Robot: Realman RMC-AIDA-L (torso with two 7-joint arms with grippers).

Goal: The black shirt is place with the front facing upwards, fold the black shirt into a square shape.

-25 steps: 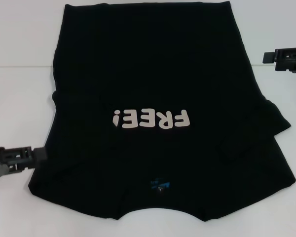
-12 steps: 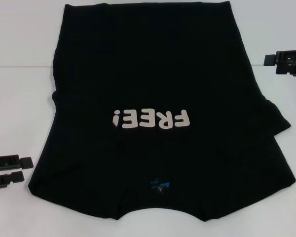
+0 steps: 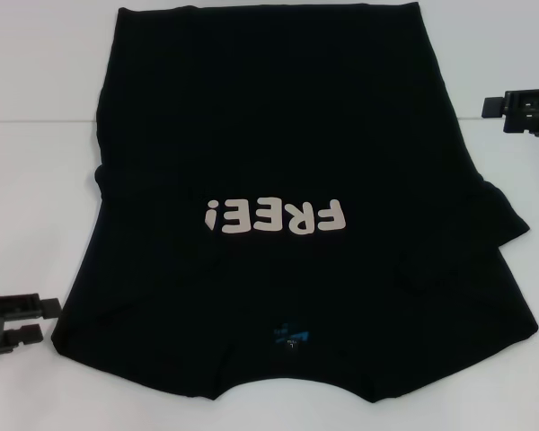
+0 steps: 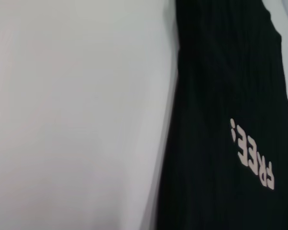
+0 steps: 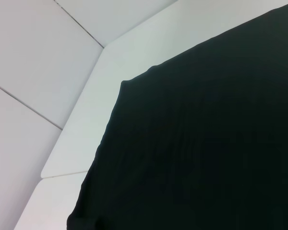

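Black shirt flat, front up, collar twd robot, long axis near-far. Left gripper jaws apart, empty, beside the near-left edge. Right gripper: empty, jaws open or shut can't tell.

Lab-like test bench, bare white tabletop, plain white panelled wall

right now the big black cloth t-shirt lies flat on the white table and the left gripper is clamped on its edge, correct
Not quite. The big black cloth T-shirt does lie flat on the white table, but the left gripper sits open beside its edge, holding nothing, as the head view shows.
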